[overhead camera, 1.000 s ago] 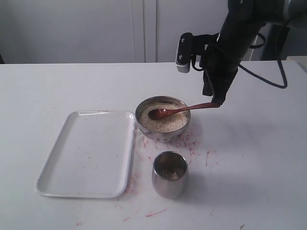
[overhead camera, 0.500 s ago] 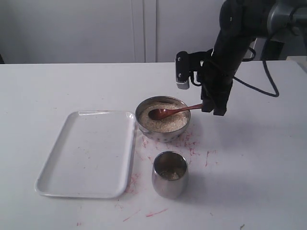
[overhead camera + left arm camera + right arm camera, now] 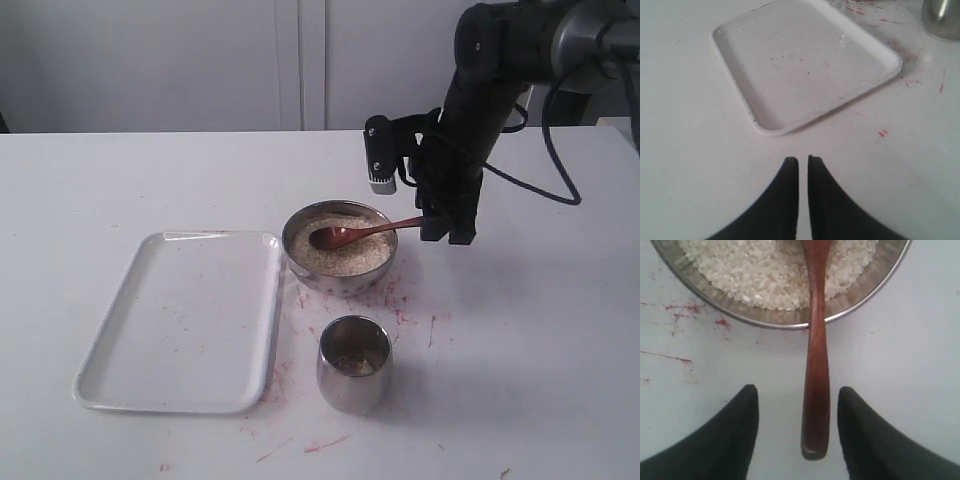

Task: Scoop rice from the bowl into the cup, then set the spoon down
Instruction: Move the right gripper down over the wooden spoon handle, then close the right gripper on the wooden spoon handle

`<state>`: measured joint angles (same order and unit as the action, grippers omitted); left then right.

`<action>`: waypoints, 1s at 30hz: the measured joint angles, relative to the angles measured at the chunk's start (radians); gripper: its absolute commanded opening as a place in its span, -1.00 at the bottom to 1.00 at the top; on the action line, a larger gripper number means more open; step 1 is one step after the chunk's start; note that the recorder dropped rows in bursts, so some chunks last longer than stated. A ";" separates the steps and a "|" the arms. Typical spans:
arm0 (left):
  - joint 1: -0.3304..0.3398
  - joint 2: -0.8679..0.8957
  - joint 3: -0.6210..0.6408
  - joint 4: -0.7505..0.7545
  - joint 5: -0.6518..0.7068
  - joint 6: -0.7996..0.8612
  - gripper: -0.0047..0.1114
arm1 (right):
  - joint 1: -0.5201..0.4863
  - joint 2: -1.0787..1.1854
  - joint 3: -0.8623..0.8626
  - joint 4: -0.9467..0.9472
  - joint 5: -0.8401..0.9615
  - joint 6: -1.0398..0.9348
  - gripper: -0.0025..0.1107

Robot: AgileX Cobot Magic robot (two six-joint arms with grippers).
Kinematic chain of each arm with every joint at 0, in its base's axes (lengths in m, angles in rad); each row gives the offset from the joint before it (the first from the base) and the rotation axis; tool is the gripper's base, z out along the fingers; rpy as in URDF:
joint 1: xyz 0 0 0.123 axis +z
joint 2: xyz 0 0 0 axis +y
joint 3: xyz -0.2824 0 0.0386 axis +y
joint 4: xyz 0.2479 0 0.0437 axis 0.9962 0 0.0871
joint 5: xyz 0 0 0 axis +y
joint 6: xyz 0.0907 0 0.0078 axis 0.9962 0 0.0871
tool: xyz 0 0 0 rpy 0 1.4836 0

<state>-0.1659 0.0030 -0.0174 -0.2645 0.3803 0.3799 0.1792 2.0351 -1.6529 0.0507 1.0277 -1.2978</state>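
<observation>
The steel bowl [image 3: 300, 262] holds pale rice [image 3: 345, 255] at the table's middle. The brown wooden spoon [image 3: 360, 233] lies with its scoop on the rice and its handle across the rim, pointing right. My right gripper [image 3: 447, 232] is low at the handle's end. In the right wrist view it [image 3: 798, 388] is open, the spoon [image 3: 816, 390] between the fingers with gaps on both sides, beyond the bowl's rim [image 3: 715, 295]. The steel cup [image 3: 353, 365] stands in front of the bowl. My left gripper [image 3: 802, 159] is shut on nothing above bare table.
A white tray [image 3: 110, 395] lies left of the bowl and cup, also in the left wrist view as the tray [image 3: 775, 131], with the cup [image 3: 942, 20] at a corner. Red marks stain the table [image 3: 400, 310] around the bowl.
My right arm has come down, bringing its fingers level with the end of the spoon handle. The spoon, bowl and cup have stayed in place.
</observation>
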 measured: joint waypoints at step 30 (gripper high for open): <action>0.000 0.000 0.000 0.000 0.000 0.000 -0.67 | 0.000 0.051 0.000 -0.002 -0.043 -0.004 -0.42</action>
<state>-0.1659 0.0030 -0.0174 -0.2645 0.3803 0.3799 0.1792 2.0859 -1.6529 0.0485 0.9847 -1.3014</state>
